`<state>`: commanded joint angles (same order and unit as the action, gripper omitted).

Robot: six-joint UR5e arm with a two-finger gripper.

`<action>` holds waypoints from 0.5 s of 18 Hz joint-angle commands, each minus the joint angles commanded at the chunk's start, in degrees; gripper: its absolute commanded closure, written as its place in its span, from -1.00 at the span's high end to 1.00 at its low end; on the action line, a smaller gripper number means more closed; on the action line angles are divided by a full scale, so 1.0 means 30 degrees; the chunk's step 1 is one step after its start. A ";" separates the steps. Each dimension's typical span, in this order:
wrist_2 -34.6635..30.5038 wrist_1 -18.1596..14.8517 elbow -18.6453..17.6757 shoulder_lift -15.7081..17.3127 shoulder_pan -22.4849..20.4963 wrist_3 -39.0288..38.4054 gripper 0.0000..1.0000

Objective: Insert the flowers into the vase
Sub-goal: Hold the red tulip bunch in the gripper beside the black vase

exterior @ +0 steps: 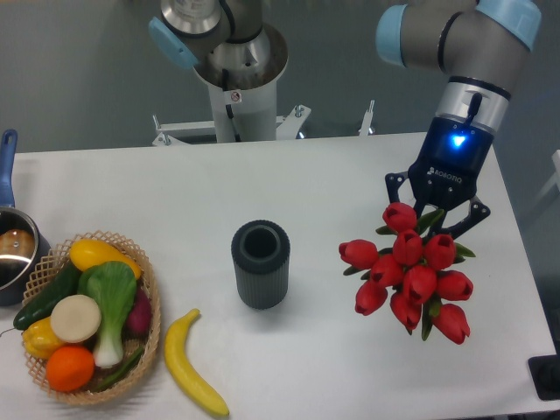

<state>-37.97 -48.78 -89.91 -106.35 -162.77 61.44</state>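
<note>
The hand (435,219) hangs over the right part of the white bench (332,166), its dark fingers (398,188) spread to either side of the stem end of the flowers (409,276), which it holds. The bunch of red tulip buds with green leaves fans out below and toward the camera from the hand, the buds crowded together and the stems hidden behind them; whether the buds touch the bench cannot be told from this view. A blue light glows on the wrist section directly above the hand. The vase (261,263), dark grey and ribbed, stands upright on the bench well to the left of the hand, its round mouth open and nothing in it; it is apart from the flowers with bare bench between them. Farther left from the hand, beyond the vase, a yellow banana (194,364) lies on the bench just beside a wicker basket (150,328). The basket holds mixed produce, among it an orange (69,367), a bok choy (112,297) and a dark green cucumber (45,297). At the far left edge, touching or just behind the basket, sits a steel pot (13,254) with a blue handle. The robot base (236,70) stands behind the bench, up and left of the hand.
</note>
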 joint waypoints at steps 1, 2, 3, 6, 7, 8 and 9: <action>-0.0029 0.0029 -0.0087 0.0029 0.0029 0.0058 -0.50; -0.0029 0.0058 -0.0233 0.0029 0.0029 0.0059 -0.50; -0.0029 0.0059 -0.0148 0.0029 0.0029 0.0059 -0.50; -0.0029 0.0088 0.0000 0.0000 0.0117 0.0000 -0.50; -0.0029 0.0088 0.0000 0.0000 0.0117 0.0000 -0.50; -0.0029 0.0088 0.0000 0.0000 0.0146 0.0000 -0.50; -0.0029 0.0088 0.0000 0.0000 0.0146 0.0000 -0.50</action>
<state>-38.06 -48.52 -89.91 -106.35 -162.33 61.44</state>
